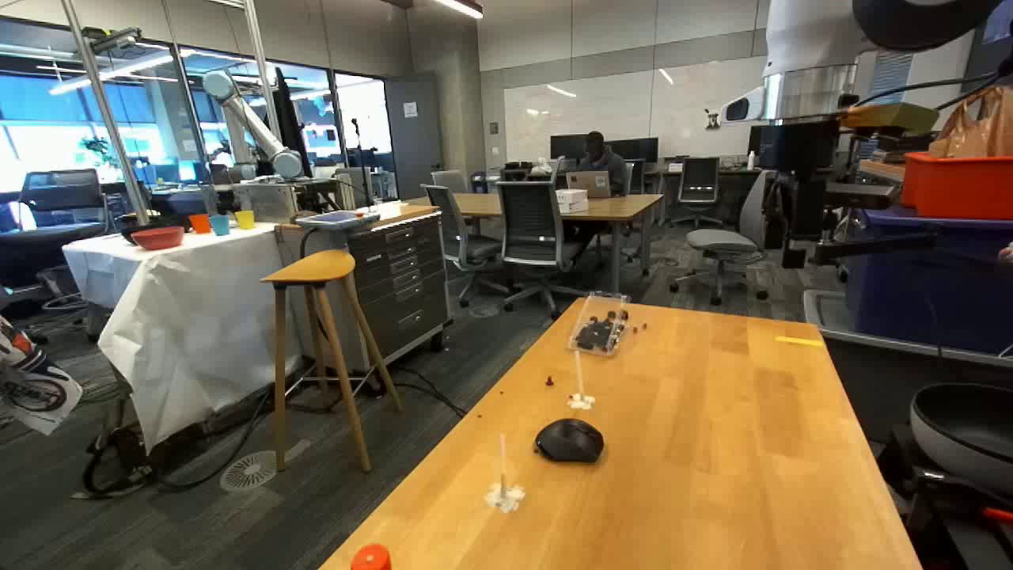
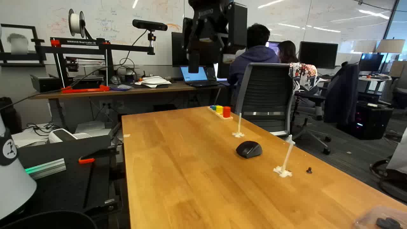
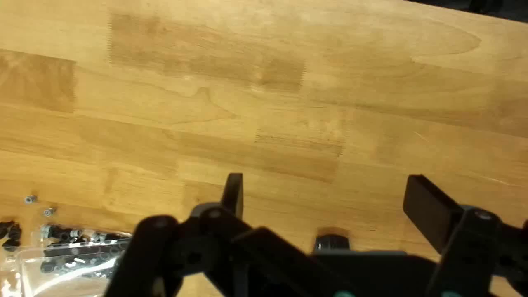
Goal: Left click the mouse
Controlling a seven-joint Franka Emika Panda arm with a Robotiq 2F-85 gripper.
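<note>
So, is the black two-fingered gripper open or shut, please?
The gripper is open: the wrist view shows its fingers wide apart.

In the wrist view the gripper (image 3: 326, 196) fills the bottom, its fingers (image 3: 431, 215) spread wide above the wooden tabletop (image 3: 247, 111). Part of a black computer mouse (image 3: 332, 242) shows between them, the rest hidden by the gripper. At lower left, small dark parts (image 3: 11, 243) lie in and beside a clear plastic box (image 3: 41, 279), two metallic bits (image 3: 30, 199) nearby.
</note>
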